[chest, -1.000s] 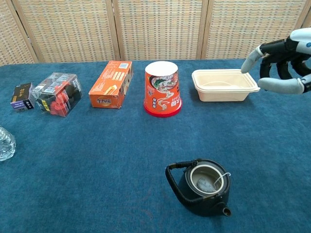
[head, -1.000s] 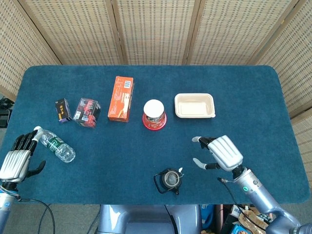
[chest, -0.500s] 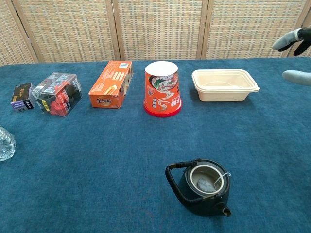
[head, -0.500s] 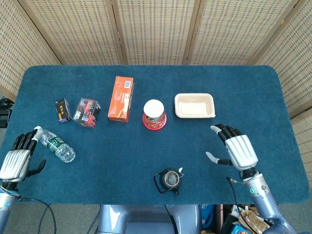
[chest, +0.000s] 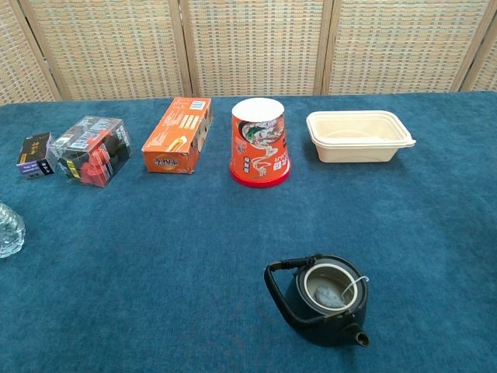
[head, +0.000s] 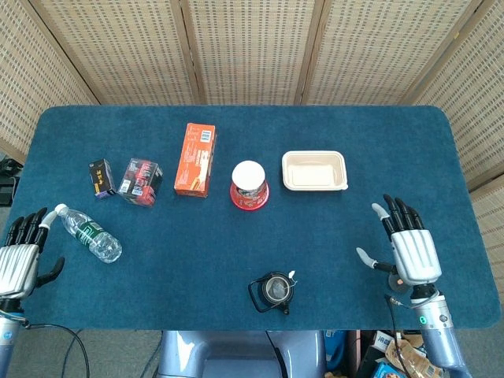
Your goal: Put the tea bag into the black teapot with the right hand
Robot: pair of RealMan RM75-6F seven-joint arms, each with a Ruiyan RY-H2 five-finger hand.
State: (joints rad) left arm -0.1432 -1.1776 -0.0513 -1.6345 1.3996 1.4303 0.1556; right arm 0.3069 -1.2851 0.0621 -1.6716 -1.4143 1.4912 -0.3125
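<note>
The black teapot (head: pixel 272 291) (chest: pixel 324 301) stands lidless near the table's front edge. A pale tea bag (chest: pixel 326 294) lies inside it, its string draped over the rim to the right. My right hand (head: pixel 410 252) hovers at the right side of the table, well away from the pot, fingers spread and holding nothing. At the table's left front corner my left hand (head: pixel 19 261) is open too, beside a plastic water bottle (head: pixel 88 235). Neither hand shows in the chest view.
Along the back stand a small dark box (head: pixel 101 177), a clear pack with red items (head: pixel 141 181), an orange carton (head: pixel 195 159), a red noodle cup (head: pixel 250 186) and a beige tray (head: pixel 314 171). Blue cloth covers the table (head: pixel 173 236).
My right hand has drawn back from near the teapot to the right front of the table and left the chest view. My left hand has slid slightly left and back.
</note>
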